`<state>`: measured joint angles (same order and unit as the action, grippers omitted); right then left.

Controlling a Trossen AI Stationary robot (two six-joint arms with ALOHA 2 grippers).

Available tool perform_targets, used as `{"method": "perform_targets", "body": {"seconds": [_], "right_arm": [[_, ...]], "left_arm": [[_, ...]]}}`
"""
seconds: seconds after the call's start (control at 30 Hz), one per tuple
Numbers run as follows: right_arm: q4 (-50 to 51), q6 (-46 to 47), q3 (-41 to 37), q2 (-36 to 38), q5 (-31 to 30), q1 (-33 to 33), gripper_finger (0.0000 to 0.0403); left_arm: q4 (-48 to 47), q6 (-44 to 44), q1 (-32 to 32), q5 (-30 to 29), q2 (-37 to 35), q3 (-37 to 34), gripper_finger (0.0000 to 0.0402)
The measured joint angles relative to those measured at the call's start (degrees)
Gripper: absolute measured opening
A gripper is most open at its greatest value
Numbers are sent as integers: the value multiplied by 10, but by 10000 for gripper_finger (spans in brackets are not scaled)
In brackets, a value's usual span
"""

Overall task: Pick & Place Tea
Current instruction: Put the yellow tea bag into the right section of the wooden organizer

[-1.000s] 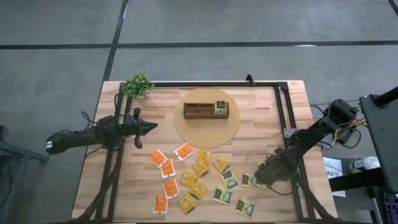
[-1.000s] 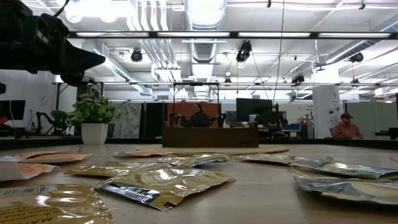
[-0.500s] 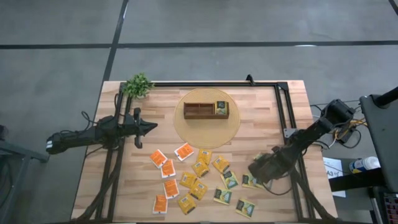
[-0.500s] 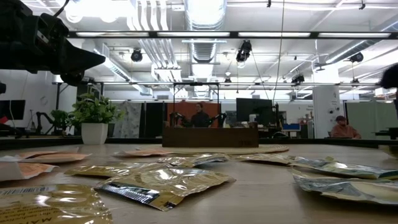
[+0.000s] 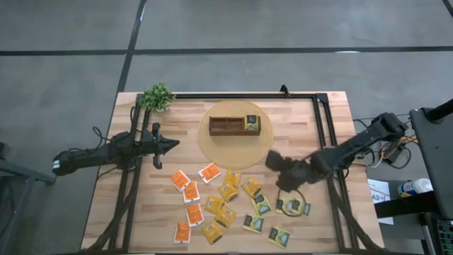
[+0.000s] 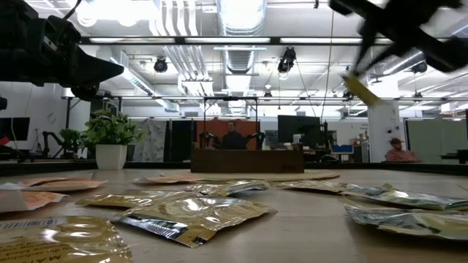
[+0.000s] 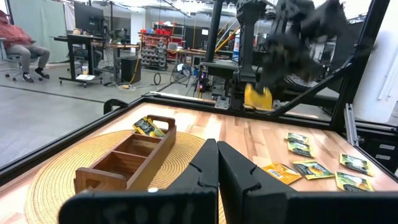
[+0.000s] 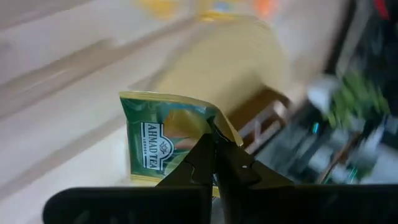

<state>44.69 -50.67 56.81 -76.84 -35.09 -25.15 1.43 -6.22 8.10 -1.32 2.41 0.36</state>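
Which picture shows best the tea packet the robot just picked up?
The right wrist view: the green packet fills it, pinched in the right hand. The left wrist view shows it small and far off, the low view a sliver, and the high view hides it.

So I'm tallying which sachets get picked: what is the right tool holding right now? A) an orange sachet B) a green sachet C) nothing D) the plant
B: the right wrist view shows the right tool shut on a green sachet with a dark label, and the low view shows it lifted clear of the table.
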Motion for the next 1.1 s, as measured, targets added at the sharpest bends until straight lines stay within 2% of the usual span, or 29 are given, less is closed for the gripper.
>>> {"method": "perform_targets", "body": {"seconds": [0.17, 0.4, 0.8, 1.0, 1.1], "right_arm": [[3, 96, 100, 1, -2, 75, 8], [2, 161, 193, -2, -11, 181, 8], [-6, 237, 202, -78, -11, 339, 8], [-7, 283, 205, -132, -13, 365, 8], [-22, 287, 202, -161, -42, 364, 8]], "left_arm": [[0, 0, 0, 0, 0, 0, 0], [0, 0, 0, 0, 0, 0, 0], [0, 0, 0, 0, 0, 0, 0], [0, 0, 0, 0, 0, 0, 0], [0, 0, 0, 0, 0, 0, 0]]}}
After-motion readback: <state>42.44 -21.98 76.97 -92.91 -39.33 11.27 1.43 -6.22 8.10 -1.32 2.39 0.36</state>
